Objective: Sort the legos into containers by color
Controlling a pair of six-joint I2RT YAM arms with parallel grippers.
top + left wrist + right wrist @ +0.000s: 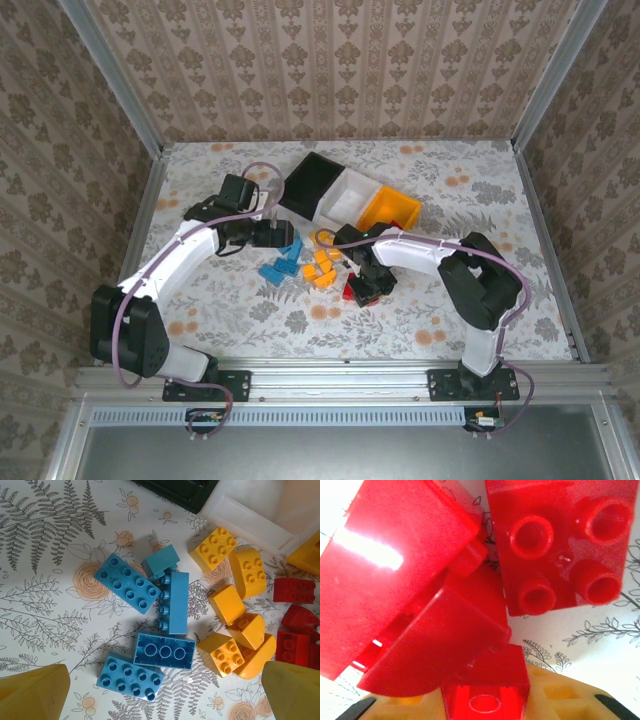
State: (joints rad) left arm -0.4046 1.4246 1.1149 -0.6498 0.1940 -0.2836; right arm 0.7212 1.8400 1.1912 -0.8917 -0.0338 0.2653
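Toward the far edge of the table [450,300], the black bin [312,182], white bin [350,200] and orange-yellow bin [390,210] stand in a row. Nearer mid-table, the left gripper [283,236] hangs wide open and empty above the studded blue legos [167,652] and orange-yellow legos [235,625]. The right gripper [362,285] is clamped on one red lego [485,700], touching the other glossy red legos [420,605].

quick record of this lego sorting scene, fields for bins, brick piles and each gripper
bins: black bin, white bin, orange-yellow bin, side by side at the far side, a red brick seen inside the orange-yellow one
loose bricks: blue legos, orange-yellow legos, red legos, three colour clusters on the table
left: left gripper open, above the blue legos
right: right gripper shut on a red lego
sorted: a red lego visible
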